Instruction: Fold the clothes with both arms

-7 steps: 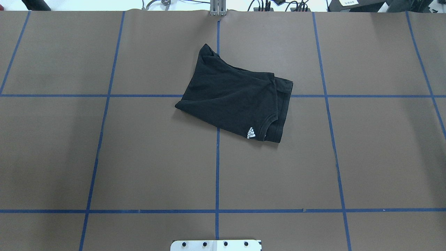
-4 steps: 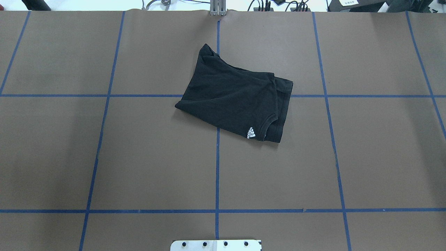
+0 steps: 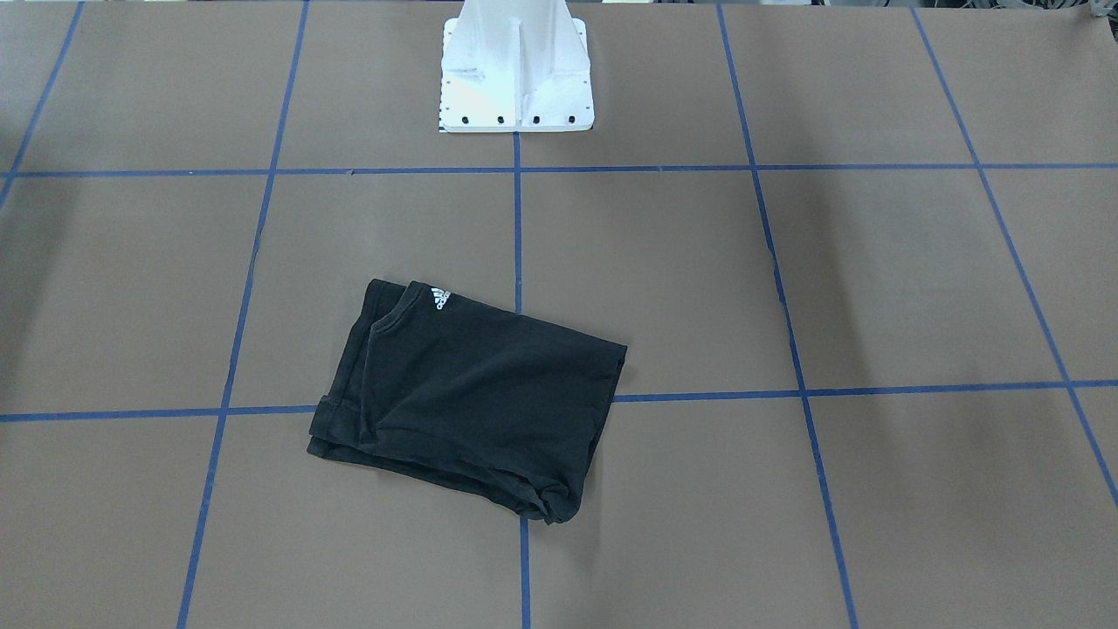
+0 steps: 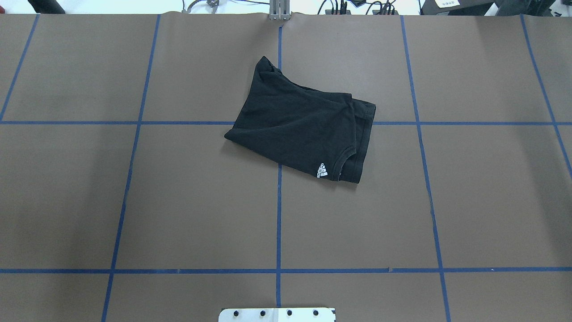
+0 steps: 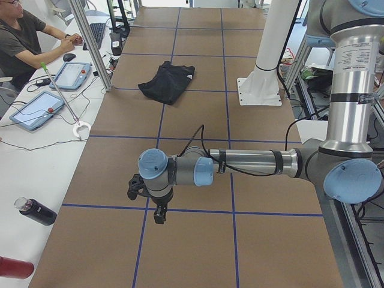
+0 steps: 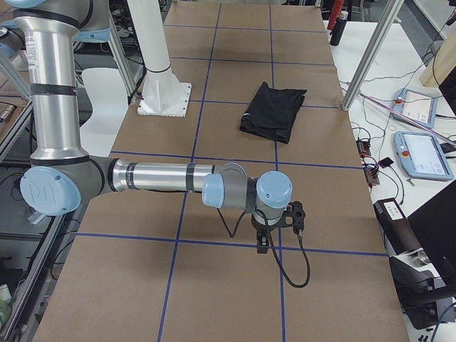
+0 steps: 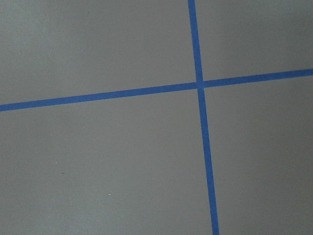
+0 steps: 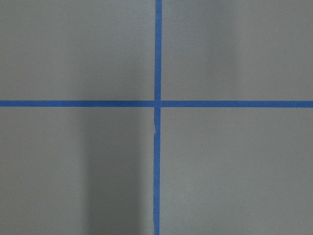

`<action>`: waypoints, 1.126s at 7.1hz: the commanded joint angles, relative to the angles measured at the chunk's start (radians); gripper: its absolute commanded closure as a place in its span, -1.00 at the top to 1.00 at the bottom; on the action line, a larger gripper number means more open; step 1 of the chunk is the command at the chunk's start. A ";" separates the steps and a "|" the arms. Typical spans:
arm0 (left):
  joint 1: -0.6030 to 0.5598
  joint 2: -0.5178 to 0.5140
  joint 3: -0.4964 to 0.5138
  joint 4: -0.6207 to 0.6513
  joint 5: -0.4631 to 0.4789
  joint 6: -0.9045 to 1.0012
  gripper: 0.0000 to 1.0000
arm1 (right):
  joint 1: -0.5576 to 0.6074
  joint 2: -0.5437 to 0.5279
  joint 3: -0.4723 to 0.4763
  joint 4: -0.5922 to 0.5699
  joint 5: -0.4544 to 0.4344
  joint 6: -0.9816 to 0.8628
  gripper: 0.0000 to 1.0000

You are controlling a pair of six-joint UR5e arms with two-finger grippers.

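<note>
Left arm (image 5: 240, 162) stretched out low over the desk's (image 4: 178, 201) left end, left claw (image 5: 157, 211) pointing down over a blue tape cross (image 7: 199, 84); can't tell its opening. Black T-shirt (image 4: 304, 125) lies folded, skewed, mid-desk across the centre tape line, across from the white pedestal (image 3: 515, 70), small white logo (image 4: 321, 170) up. Right arm (image 6: 164, 177) mirrors that at the right end, right claw (image 6: 263, 244) down; opening not readable either.

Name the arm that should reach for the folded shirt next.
Right, by a small margin. The left gripper and right gripper both hang far out at opposite ends of the table, but the T-shirt lies mostly on the robot's right of the centre tape line, its logo corner on that side.
</note>
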 commanded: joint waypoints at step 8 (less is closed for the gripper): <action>0.001 -0.001 0.002 0.007 -0.009 -0.148 1.00 | 0.000 0.003 -0.010 -0.002 0.003 0.003 1.00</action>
